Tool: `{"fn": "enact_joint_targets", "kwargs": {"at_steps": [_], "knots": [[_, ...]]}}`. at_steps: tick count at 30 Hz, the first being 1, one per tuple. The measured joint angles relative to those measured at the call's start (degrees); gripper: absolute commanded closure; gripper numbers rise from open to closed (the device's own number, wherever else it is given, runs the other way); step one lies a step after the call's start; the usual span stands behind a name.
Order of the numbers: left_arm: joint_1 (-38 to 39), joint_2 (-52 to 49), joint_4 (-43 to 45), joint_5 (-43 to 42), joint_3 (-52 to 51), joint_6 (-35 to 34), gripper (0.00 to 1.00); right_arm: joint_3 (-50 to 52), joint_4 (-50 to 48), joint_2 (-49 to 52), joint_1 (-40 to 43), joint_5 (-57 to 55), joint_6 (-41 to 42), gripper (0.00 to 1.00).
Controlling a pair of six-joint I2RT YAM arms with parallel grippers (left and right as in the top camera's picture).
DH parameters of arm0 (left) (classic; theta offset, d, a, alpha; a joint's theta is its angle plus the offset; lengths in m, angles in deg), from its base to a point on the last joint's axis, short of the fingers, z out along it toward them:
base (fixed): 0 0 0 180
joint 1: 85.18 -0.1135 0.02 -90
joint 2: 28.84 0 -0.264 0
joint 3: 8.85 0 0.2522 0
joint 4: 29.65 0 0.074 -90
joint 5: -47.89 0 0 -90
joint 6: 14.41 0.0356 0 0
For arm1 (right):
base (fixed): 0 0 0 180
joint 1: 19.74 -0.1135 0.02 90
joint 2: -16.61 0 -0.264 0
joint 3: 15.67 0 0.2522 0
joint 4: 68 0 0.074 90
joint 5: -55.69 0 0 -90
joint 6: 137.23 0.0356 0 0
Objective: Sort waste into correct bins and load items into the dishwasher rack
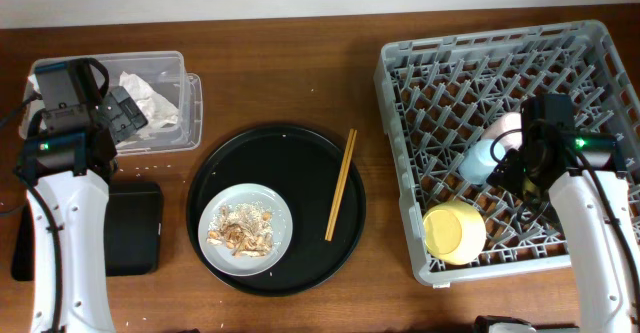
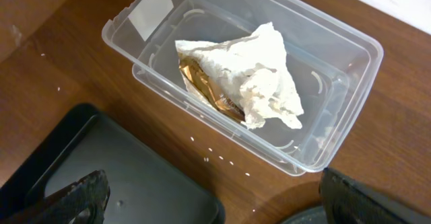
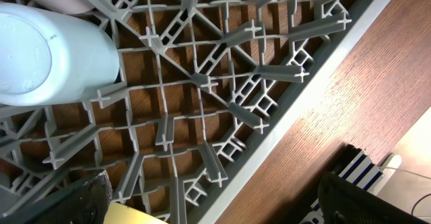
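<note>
The clear box [image 1: 190, 113] at the far left holds the white napkin [image 1: 152, 98]; the left wrist view shows the napkin [image 2: 249, 76] lying on the brown wrapper [image 2: 205, 83]. My left gripper [image 1: 128, 118] hangs open and empty over the box's near edge [image 2: 215, 204]. The grey-white plate [image 1: 245, 228] carries food scraps [image 1: 240, 231]. Chopsticks [image 1: 340, 185] lie beside it. The grey rack [image 1: 560, 48] holds the pink cup [image 1: 507, 125], blue cup [image 1: 480, 161] and yellow bowl [image 1: 453, 231]. My right gripper [image 1: 518, 168] is open and empty above the rack, right of the blue cup [image 3: 47, 56].
The plate and chopsticks sit on a large round black tray [image 1: 290, 143] at the centre. The shallow black rectangular tray [image 1: 135, 228] lies just in front of the clear box, beneath my left arm. Small white crumbs dot the wood between them [image 2: 215, 157].
</note>
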Motion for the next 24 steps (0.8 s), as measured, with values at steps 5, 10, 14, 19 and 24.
{"fn": "enact_joint_targets", "kwargs": {"at_steps": [5, 10, 14, 19, 24], "knots": [[-0.26, 0.00, -0.74, -14.64, 0.00, -0.02, 0.01, 0.00, -0.02, 0.00, 0.00, 0.02, 0.00, 0.01], [-0.26, 0.00, -1.20, -33.55, 0.00, -0.02, 0.01, 0.00, 0.00, 0.00, 0.00, 0.15, 0.00, 0.01], [-0.26, 0.00, -2.97, -45.83, 0.00, -0.02, 0.01, 0.00, 0.00, 0.00, 0.00, 0.15, 0.00, 0.01], [-0.24, 0.00, -9.75, -50.14, 0.00, -0.02, 0.01, 0.00, -0.02, 0.00, 0.00, 0.17, 0.00, 0.01], [2.38, -0.02, -15.50, -48.02, -0.02, 0.02, 0.01, 0.00, -0.02, 0.00, 0.00, 0.17, 0.00, 0.01]]}}
